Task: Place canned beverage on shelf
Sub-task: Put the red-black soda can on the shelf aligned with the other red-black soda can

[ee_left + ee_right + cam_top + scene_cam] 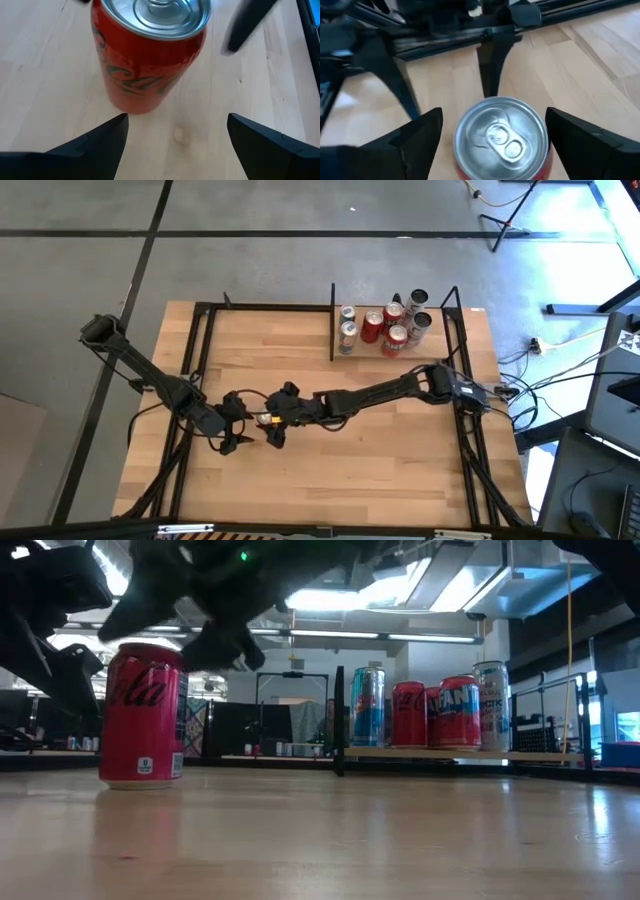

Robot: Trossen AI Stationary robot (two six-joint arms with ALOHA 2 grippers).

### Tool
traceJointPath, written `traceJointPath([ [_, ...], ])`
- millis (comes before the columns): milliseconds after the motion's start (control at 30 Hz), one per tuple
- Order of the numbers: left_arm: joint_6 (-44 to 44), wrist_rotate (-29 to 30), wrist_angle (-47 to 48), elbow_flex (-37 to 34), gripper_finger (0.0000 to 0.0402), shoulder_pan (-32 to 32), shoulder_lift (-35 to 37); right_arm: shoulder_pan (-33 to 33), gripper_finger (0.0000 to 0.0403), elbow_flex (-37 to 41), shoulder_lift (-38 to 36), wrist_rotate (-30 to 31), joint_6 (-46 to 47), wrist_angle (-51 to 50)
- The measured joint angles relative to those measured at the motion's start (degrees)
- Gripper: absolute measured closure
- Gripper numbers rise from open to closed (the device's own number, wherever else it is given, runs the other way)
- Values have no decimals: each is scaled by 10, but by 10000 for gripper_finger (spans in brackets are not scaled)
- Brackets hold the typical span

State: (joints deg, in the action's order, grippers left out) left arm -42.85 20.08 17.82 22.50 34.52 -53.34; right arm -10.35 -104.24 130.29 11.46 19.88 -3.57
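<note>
My right gripper (490, 137) hangs wide open over the upright red can (502, 137), one finger on each side, gripping nothing. My left gripper (175, 135), also open and empty, faces it. The shelf (400, 352) lies well behind.

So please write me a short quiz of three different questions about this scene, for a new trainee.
1. True or false: the red can on the table stands upright.
2. Between which claw's fingers is that can seen? A) left claw B) right claw C) neither
3. Fill in: the other cans stand on the ____.

Key:
1. True.
2. B; the right claw is open around it without gripping, and the left claw is open just in front of it.
3. shelf
</note>
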Motion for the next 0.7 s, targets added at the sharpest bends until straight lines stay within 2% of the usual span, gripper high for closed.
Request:
traceJointPath([
  [300, 0, -1, 0, 0, 75, 0, 0, -1, 64, 1, 23, 23, -11, -6],
  [400, 0, -1, 0, 0, 75, 0, 0, -2, 87, 0, 22, 39, -23, -9],
  [467, 0, -4, 0, 0, 75, 0, 0, -1, 120, 0, 22, 41, -26, -8],
  [533, 0, -19, 2, 1, 75, 0, 0, -1, 139, 0, 21, 42, -26, -6],
  [700, 0, -81, 17, 28, 75, 0, 1, -1, 139, 2, -8, 45, -24, -47],
])
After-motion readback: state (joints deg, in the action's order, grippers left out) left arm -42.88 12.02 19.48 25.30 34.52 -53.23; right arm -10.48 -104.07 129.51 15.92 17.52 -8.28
